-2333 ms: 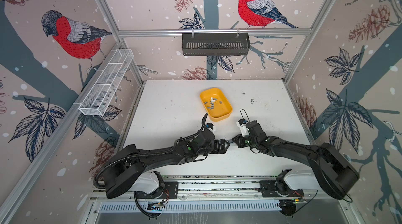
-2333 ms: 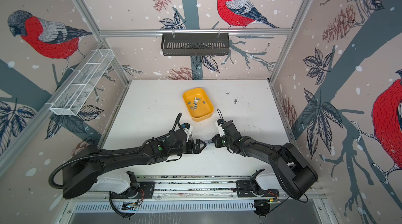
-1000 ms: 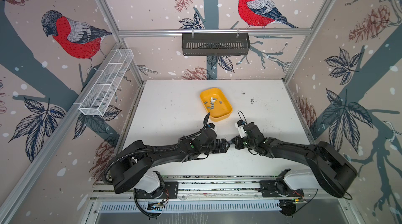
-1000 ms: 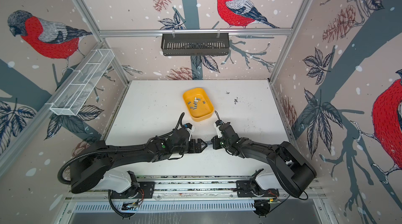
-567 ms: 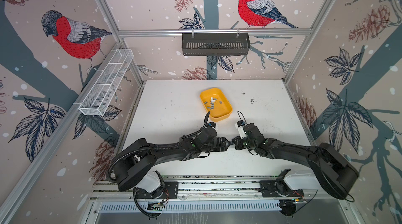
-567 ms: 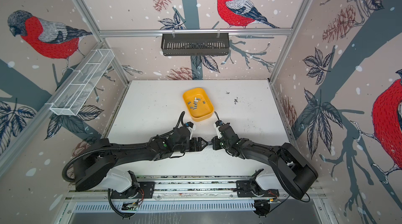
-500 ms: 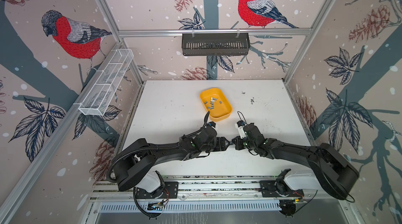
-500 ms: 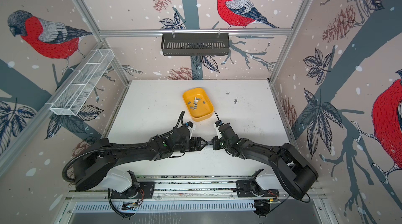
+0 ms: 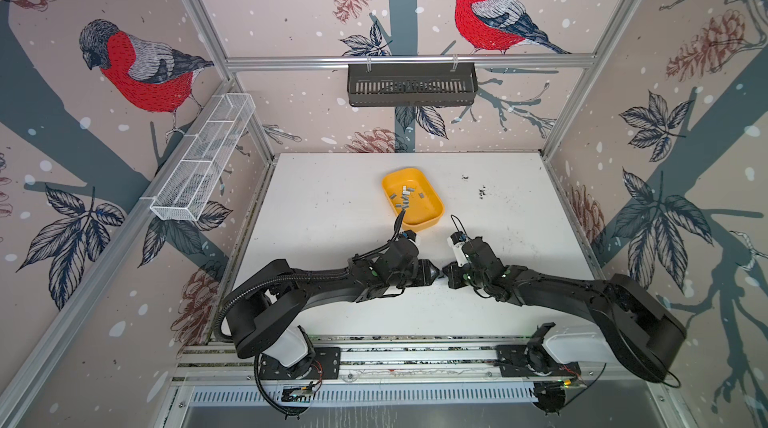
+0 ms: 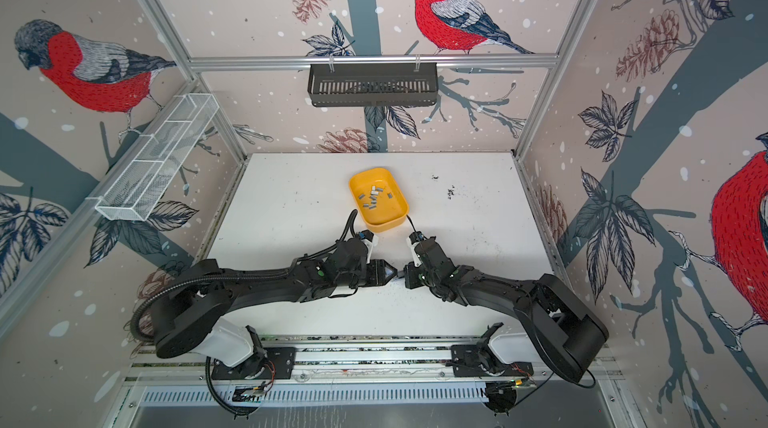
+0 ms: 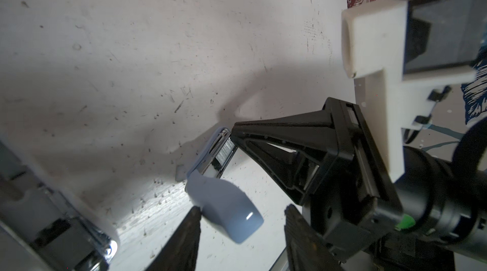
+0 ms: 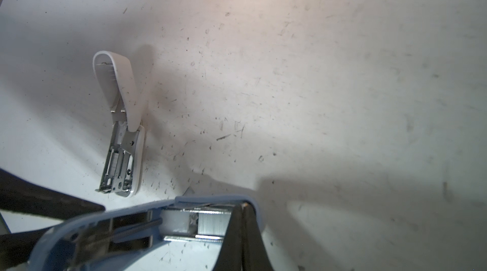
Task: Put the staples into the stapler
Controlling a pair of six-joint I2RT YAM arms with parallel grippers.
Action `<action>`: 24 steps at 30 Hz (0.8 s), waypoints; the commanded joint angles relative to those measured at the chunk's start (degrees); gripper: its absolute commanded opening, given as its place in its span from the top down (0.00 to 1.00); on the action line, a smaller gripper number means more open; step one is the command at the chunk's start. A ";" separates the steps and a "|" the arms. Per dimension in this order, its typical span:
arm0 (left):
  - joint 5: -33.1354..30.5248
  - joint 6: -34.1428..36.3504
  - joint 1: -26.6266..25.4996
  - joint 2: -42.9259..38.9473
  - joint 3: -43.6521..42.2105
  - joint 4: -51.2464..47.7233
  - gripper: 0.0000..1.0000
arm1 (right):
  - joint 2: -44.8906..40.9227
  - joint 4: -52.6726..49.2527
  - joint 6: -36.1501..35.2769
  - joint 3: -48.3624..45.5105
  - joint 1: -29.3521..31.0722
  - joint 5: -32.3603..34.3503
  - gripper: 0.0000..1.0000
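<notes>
White tabletop point(image 9: 332, 218), with two black arms meeting just in front of the yellow plastic tray point(image 9: 424, 225). Left gripper point(image 11: 242, 207): jaws apart, straddling the open pale-blue plastic stapler point(image 11: 226, 203), not yet clamped. Right gripper point(image 12: 243, 207): clenched, tips against a silver staple strip point(image 12: 210, 221) in the magazine. Spare strips point(image 9: 405, 197) lie in the tray. The step appears to be seating the strip. Next: withdraw the tips and fold the stapler closed squarely.

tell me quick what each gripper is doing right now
Left gripper: open, fingers either side of the pale blue plastic stapler, not yet clamped.
Right gripper: closed, fingers together at that stapler's open staple tray; nothing visibly held.
</notes>
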 commanded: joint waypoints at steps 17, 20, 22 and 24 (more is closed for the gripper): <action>1.76 0.14 -0.68 2.09 2.05 4.63 0.57 | -1.16 -0.01 0.12 -0.07 0.93 1.25 0.94; 1.94 -0.08 -0.64 0.86 1.11 7.23 0.63 | -1.28 -0.06 0.12 -0.26 0.96 1.28 0.94; 1.55 0.32 -0.50 -0.33 0.80 7.54 0.67 | -1.46 -0.16 0.12 -0.26 0.91 1.39 0.94; 0.07 1.70 -0.44 -2.95 0.19 6.88 0.69 | -1.76 -0.31 0.23 -0.34 0.96 1.51 0.93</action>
